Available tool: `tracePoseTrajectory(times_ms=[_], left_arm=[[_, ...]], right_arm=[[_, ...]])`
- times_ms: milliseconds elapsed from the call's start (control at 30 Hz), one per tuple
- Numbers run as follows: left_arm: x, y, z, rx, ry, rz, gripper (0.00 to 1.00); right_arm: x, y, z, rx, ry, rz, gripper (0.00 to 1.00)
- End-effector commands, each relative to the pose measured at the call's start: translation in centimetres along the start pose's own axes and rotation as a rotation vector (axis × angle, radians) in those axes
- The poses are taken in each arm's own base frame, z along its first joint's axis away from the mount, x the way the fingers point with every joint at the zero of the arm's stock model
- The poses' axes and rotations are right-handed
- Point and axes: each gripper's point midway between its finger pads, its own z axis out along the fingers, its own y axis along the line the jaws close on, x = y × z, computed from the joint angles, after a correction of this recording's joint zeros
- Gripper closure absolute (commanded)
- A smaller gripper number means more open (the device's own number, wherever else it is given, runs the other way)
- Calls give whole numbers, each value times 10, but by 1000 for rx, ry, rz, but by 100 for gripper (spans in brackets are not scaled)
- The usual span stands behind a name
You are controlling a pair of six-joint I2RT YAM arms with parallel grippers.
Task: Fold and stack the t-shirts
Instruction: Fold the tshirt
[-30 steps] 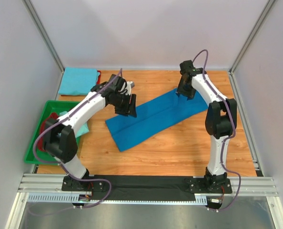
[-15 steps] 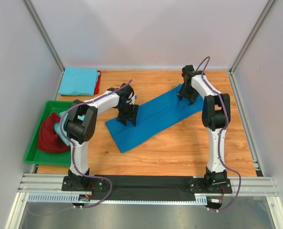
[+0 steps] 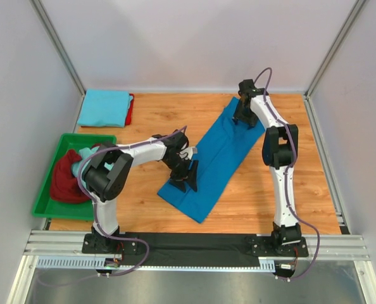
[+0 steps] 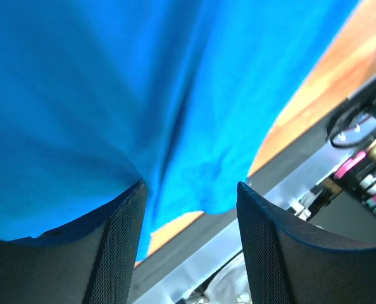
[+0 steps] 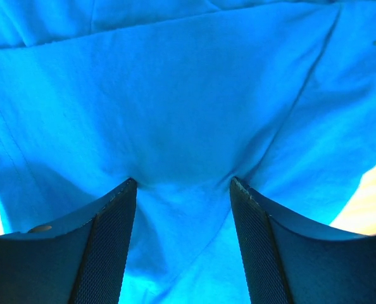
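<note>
Where fingers (image 5: 106,253) press, shirt (image 5: 188,107) (royal blue) puckers.

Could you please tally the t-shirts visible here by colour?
royal blue t-shirt: 1
sky blue t-shirt: 1
red t-shirt: 1
maroon t-shirt: 1
pale aqua t-shirt: 1
Total: 5 t-shirts

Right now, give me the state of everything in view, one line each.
Blue shirt: folded into a long strip, lying slantwise on the table.
Left gripper: jaws part open on its near end.
Right gripper: jaws part open on its far end.
Light blue shirt: folded, top of the stack.
Red shirt: folded, beneath it.
Dark red shirt: crumpled in the tray.
</note>
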Motion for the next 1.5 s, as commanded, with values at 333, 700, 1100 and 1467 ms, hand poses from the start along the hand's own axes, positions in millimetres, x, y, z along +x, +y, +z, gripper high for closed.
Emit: tracePoseTrajectory(times_ms=[333,700,1100,1467], left_arm=[[-67,-72,-116,85,-396,186,39],[-47,-55,-105,64,-366,124,42],[-33,-39,-98,23,-345,97,42],[-47,-30,-74,27,-284,66,44]], right_arm=[[-17,24,-118,-82,-186,-110,59],[-67,77,-80,-186,-357,-116,54],[-94,78,-44,-149,-470,-114,61],[-106,15,-47,-32,-425,2,66]])
